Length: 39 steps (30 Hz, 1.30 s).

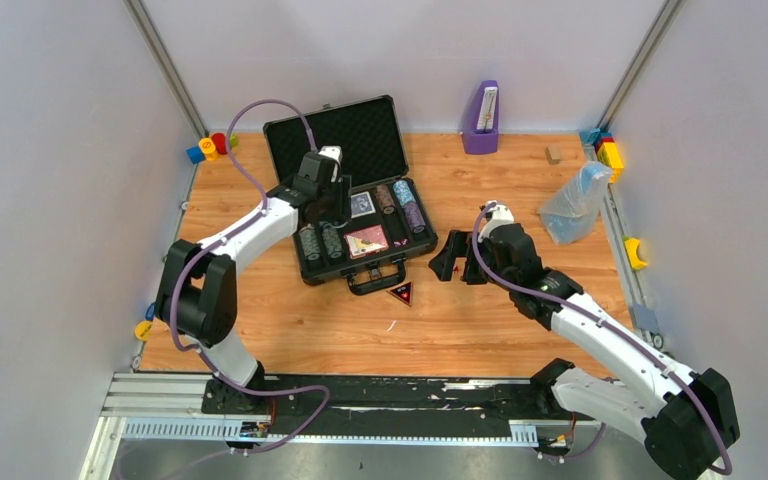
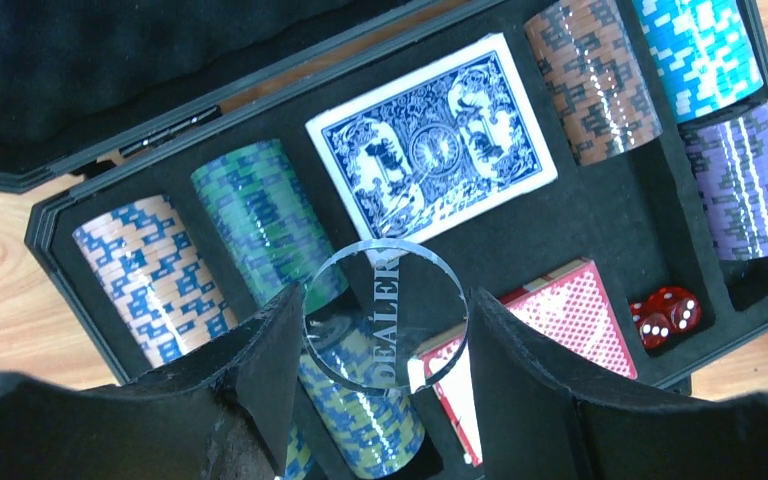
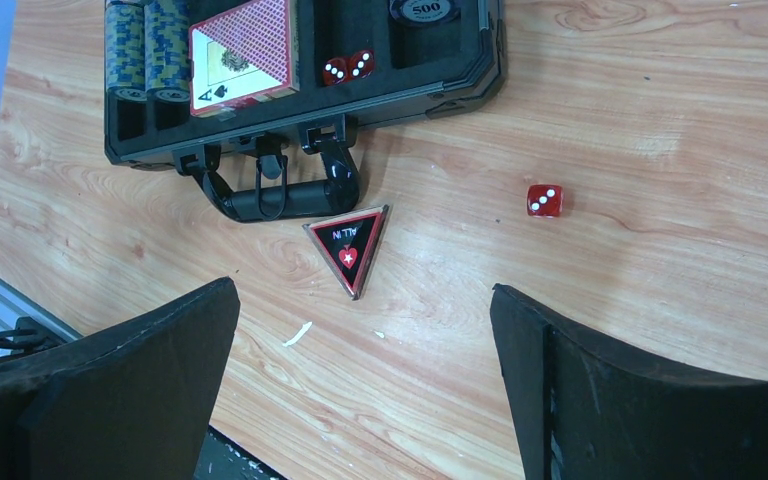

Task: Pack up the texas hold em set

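Seven short rolls of striped poker chips (image 2: 155, 275) lie in the foam slots of the open black case with a handle (image 1: 360, 135), which sits on the wooden table (image 3: 660, 100). Two card packs lie in it too, a blue-backed deck (image 2: 430, 145) and a red-backed deck (image 2: 570, 315), with two red dice (image 2: 665, 315) beside the red one. One more red die (image 3: 544, 200) and one black and red triangle button (image 3: 350, 245) lie on the table near the handle. The left gripper (image 2: 385, 308) hangs over the case, pinching one clear round disc marked DEALER (image 2: 385, 335). The right gripper (image 3: 362, 310) is above the triangle, jaws wide apart, holding nothing.
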### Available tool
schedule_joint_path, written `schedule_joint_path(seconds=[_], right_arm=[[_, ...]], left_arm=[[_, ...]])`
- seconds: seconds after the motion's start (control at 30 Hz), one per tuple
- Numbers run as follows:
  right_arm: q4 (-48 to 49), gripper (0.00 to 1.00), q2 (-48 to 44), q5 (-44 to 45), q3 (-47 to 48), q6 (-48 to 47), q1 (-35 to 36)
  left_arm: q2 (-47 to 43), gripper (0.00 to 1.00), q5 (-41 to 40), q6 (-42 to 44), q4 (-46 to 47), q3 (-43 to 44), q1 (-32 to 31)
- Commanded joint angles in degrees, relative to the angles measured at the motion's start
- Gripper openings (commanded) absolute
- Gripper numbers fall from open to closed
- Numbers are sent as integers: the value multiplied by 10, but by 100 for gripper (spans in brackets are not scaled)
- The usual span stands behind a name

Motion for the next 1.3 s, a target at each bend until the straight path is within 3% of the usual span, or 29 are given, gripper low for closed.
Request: schedule_joint_path(seconds=[0.0,0.17,0.2,0.4,0.53,0.6,0.7,0.77,1.1,1.27], right_arm=[[21,100,-6,2,-3,5,0],[0,100,24,5,9,1,0],[-6,100,31,5,12,-1,0],[-17,100,57,61,12,-4,0],[-44,100,132,95,46,-9,0],[-58,94,170,117,68,-6,0],[-57,75,219,147,88,0,0],[-57,68,250,160,106,-2,-1],[-55,63,350,165,149,-9,-6],[-49,51,369,168,156,-13,-7]], left_arm=[[16,49,8,11,16,45,5],[-18,97,-16,-1,6,21,5],[-26,98,-18,-1,7,17,5],[-102,100,-13,5,-26,-9,5],[-175,100,-18,4,-22,-64,5],[-213,100,-31,-1,-13,-100,5],[-273,100,-23,-16,25,-175,5],[-306,100,-6,-15,76,-232,5],[-464,98,-12,1,254,-415,5],[-505,98,-19,1,272,-448,5]])
